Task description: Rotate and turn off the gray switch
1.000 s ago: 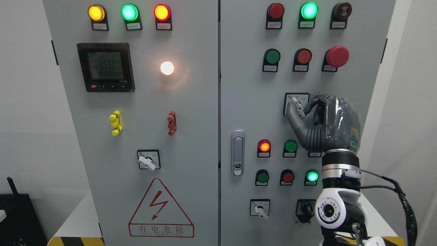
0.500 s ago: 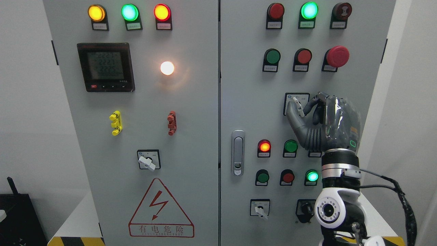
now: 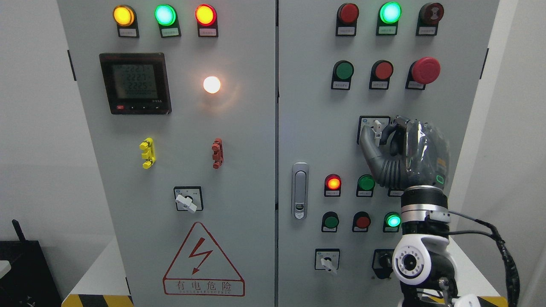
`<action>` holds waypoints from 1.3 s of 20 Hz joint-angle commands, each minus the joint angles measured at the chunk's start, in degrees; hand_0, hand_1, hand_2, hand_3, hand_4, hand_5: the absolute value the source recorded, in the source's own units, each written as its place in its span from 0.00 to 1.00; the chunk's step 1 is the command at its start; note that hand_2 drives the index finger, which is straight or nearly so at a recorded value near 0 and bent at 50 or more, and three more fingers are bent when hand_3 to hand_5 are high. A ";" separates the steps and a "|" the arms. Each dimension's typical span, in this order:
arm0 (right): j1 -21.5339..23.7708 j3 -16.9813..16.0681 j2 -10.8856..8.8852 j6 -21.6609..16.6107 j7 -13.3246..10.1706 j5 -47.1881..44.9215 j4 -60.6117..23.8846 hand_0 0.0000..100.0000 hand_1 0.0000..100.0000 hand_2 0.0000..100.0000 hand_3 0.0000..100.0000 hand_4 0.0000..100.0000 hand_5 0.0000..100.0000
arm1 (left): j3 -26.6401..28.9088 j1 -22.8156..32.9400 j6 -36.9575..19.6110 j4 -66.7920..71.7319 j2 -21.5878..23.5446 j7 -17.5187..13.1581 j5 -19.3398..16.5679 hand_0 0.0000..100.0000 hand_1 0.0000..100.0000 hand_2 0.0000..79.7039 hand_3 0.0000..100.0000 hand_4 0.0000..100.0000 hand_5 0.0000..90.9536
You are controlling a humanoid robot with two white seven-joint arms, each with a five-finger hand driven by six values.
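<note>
The right robot hand (image 3: 390, 147) pinches the gray switch (image 3: 377, 128), which sits on the cabinet door below the red mushroom button (image 3: 425, 69). The narrow lever could slip from the fingertips, leaving the turn incomplete.

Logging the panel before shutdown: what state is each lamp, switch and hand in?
Yellow lamp: lit.
White lamp: lit.
Meter display: on.
Top right red lamp: unlit.
Top right green lamp: lit.
Gray switch: handle near vertical, pinched.
Right hand: shut on gray switch.
Door latch: closed.
</note>
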 commanded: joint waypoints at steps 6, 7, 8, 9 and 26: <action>-0.04 -0.02 -0.01 0.08 -0.23 0.01 0.15 0.50 0.36 0.73 1.00 1.00 1.00 | 0.44 -0.53 0.02 -1.41 -0.03 -0.05 1.14 0.12 0.39 0.00 0.00 0.00 0.00; -0.04 -0.02 -0.01 -0.01 -0.32 0.01 0.06 0.50 0.36 0.73 1.00 1.00 1.00 | 0.44 -0.53 0.02 -1.41 -0.03 -0.05 1.14 0.12 0.39 0.00 0.00 0.00 0.00; -0.04 -0.02 -0.01 0.08 -0.32 0.01 0.15 0.50 0.36 0.73 1.00 1.00 1.00 | 0.44 -0.53 0.02 -1.41 -0.03 -0.05 1.14 0.12 0.39 0.00 0.00 0.00 0.00; -0.04 -0.02 -0.01 0.08 -0.32 0.01 0.15 0.50 0.36 0.73 1.00 1.00 1.00 | 0.44 -0.53 0.02 -1.41 -0.03 -0.05 1.14 0.12 0.39 0.00 0.00 0.00 0.00; 0.05 -0.46 -0.01 -0.45 -0.49 -0.17 -0.12 0.30 0.30 0.73 1.00 1.00 1.00 | 0.44 -0.53 0.02 -1.41 -0.03 -0.05 1.14 0.12 0.39 0.00 0.00 0.00 0.00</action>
